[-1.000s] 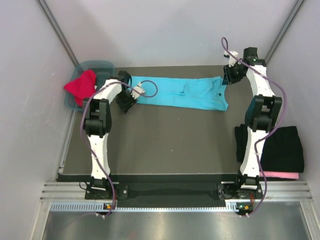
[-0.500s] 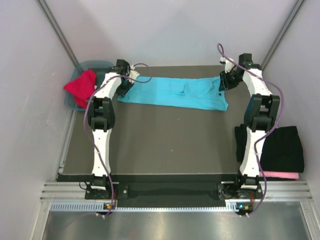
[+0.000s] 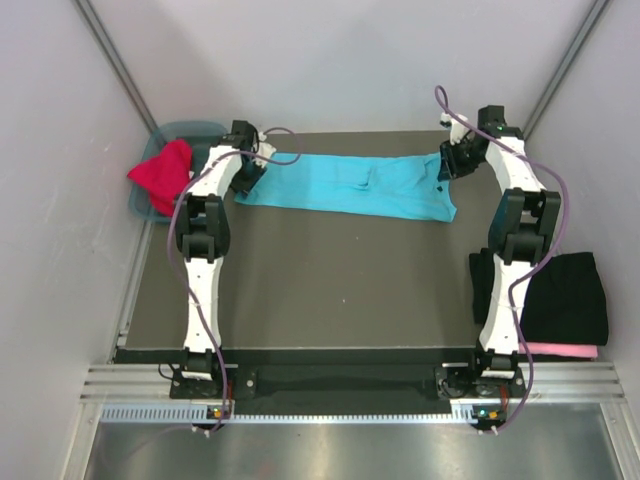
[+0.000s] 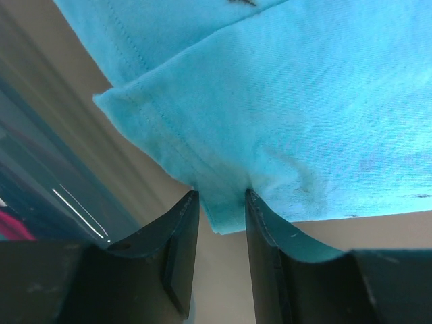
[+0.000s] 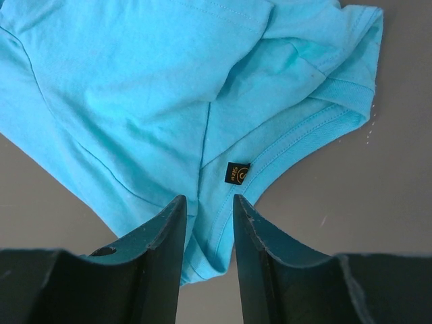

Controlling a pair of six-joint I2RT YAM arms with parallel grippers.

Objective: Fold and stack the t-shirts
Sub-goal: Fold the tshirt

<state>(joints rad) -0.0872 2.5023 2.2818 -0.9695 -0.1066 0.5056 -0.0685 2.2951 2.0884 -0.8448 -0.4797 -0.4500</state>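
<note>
- Plainly, the bright turquoise cotton t-shirt (image 3: 345, 185) lies as one long flat strip on the dark matte table (image 3: 330, 290). Its long axis runs straight from one gripper to the other.
- The left gripper (image 3: 247, 176) is part open over the strip's hemmed corner. Cloth lies loose between its black fingers (image 4: 177, 263), and the rest of the shirt stretches off to its right.
- The right gripper (image 3: 452, 163) hovers part open over the collar end (the small black size label (image 5: 237, 173) sits just ahead of its fingertips). The body of the shirt runs off to its left.
- Each arm is at its own end, so neither is nearer. I judge that a crosswise fold would mean carrying one end along that axis to meet the other.
- The folded black cotton t-shirt (image 3: 565, 295) lies well behind the right gripper, back toward that arm's base.
</note>
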